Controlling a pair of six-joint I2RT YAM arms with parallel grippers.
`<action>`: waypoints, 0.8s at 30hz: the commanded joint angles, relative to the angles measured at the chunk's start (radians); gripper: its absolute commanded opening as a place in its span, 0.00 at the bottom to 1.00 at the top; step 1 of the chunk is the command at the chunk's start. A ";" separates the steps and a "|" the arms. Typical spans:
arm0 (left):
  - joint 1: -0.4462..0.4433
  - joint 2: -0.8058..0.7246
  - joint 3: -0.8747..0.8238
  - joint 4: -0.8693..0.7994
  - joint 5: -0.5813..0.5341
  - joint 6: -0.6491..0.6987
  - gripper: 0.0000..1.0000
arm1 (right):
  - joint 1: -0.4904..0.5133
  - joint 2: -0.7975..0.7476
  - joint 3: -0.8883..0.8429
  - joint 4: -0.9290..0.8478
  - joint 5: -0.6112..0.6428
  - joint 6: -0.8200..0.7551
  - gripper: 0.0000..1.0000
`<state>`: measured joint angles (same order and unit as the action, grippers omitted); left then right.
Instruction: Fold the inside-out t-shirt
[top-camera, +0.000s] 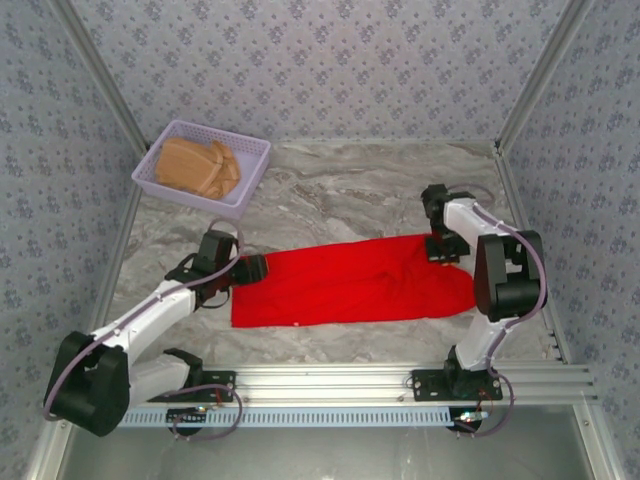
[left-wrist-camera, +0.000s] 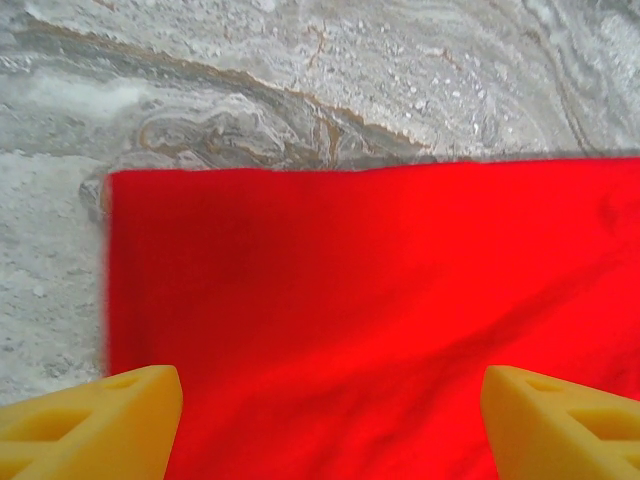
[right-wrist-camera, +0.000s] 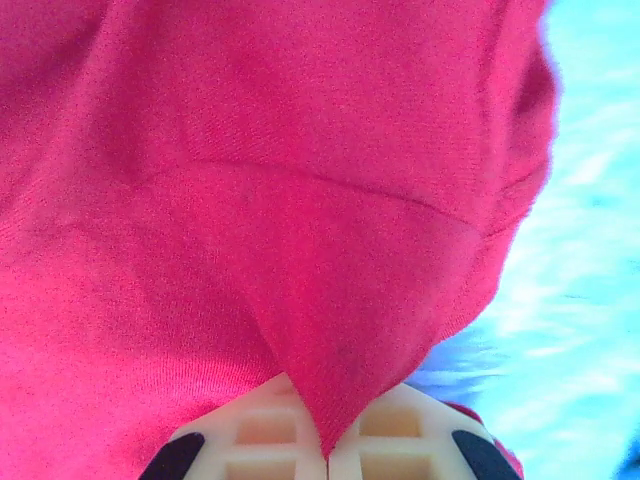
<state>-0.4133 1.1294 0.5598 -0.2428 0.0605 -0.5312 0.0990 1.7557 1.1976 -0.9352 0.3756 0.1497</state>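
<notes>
The inside-out t-shirt (top-camera: 355, 281) is a bright red cloth lying flat as a long band across the middle of the table. My left gripper (top-camera: 252, 268) hovers at its left end, open, with the two yellow fingers (left-wrist-camera: 95, 425) standing wide apart over the red cloth (left-wrist-camera: 380, 300) and nothing between them. At the shirt's right end my right gripper (top-camera: 443, 247) is shut on a pinched peak of the red fabric (right-wrist-camera: 330, 330), which runs down into the seam between its pale fingers (right-wrist-camera: 265, 430).
A lavender basket (top-camera: 161, 183) holding a tan folded garment (top-camera: 198, 166) stands at the back left. Bare marble table (top-camera: 350, 180) lies behind the shirt. A metal rail (top-camera: 330, 380) runs along the near edge, and patterned walls close in on both sides.
</notes>
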 joint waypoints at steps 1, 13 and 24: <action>-0.031 0.042 0.041 -0.025 0.036 0.027 0.78 | -0.030 -0.020 0.099 -0.104 0.243 0.007 0.00; -0.163 0.239 0.132 0.003 0.067 0.045 0.77 | 0.067 -0.027 0.222 -0.195 0.349 -0.032 0.00; -0.163 0.240 0.119 0.000 0.012 0.066 0.77 | 0.414 0.034 0.264 -0.294 0.229 0.097 0.00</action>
<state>-0.5724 1.3689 0.6720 -0.2497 0.0998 -0.4816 0.4461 1.7626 1.4353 -1.1683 0.6540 0.1837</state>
